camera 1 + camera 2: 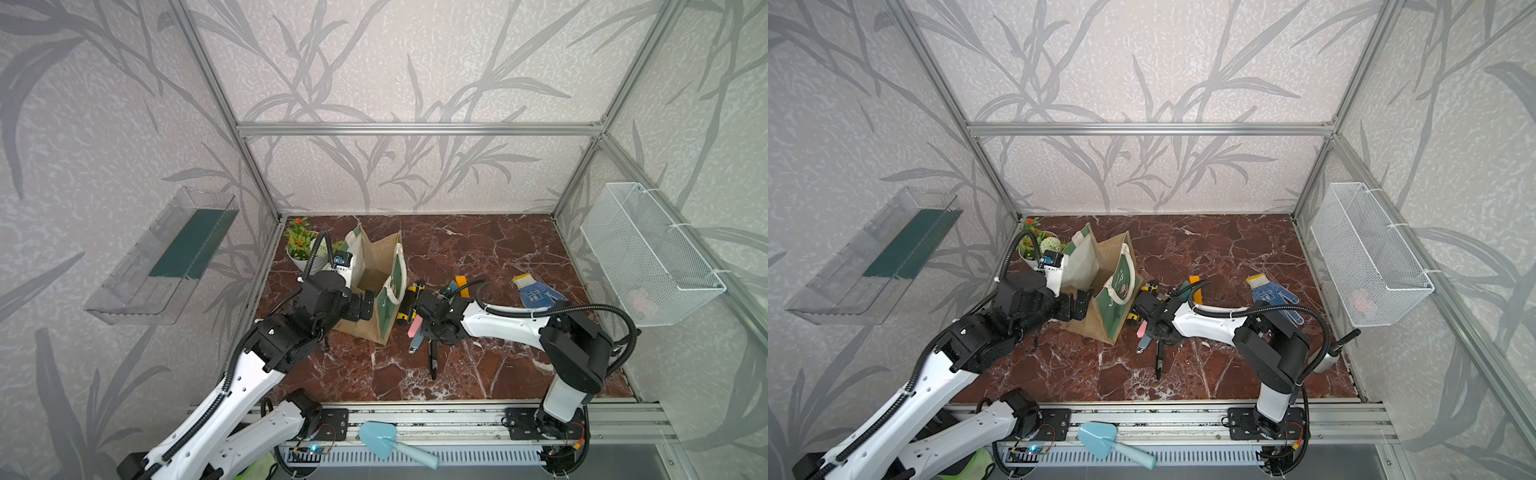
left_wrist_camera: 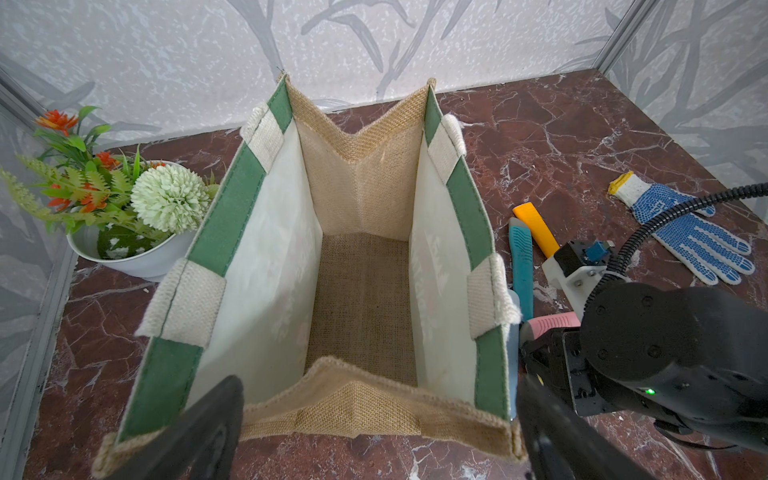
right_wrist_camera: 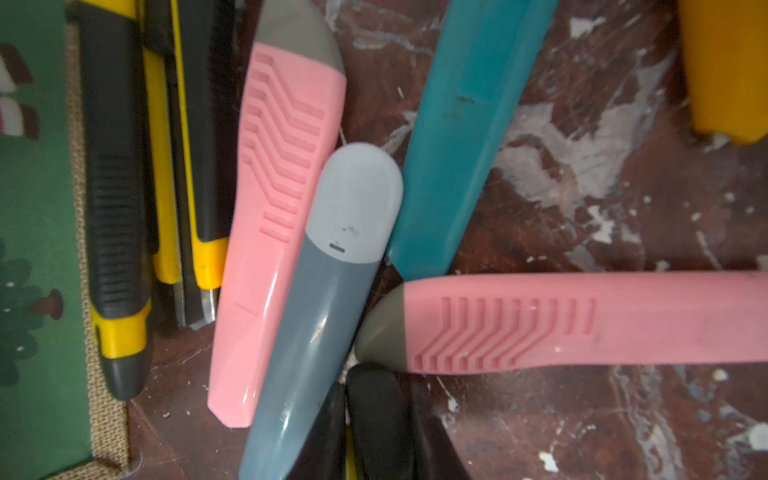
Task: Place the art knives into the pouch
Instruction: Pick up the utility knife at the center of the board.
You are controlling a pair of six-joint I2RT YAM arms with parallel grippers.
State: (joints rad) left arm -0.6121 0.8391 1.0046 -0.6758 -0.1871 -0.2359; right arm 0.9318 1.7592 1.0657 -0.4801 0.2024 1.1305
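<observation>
Fingers (image 3: pixel 382 415) of the right gripper (image 3: pixel 348 399) stand close together, a black knife between them, their tips low and right beside the grey-blue art knife (image 3: pixel 332 299) and a pink art knife (image 3: pixel 582 328). Both knives lie flat on the marble tabletop (image 3: pixel 623 415) outside the pouch (image 3: pixel 37 228), with yellow-and-black knives (image 3: pixel 120 208) just beside its green side panel. Jaws of the left gripper (image 2: pixel 376 399) gape wide, one finger on each side of the upright pouch's near jute end, with a flower pot (image 2: pixel 137 262) close by.
</observation>
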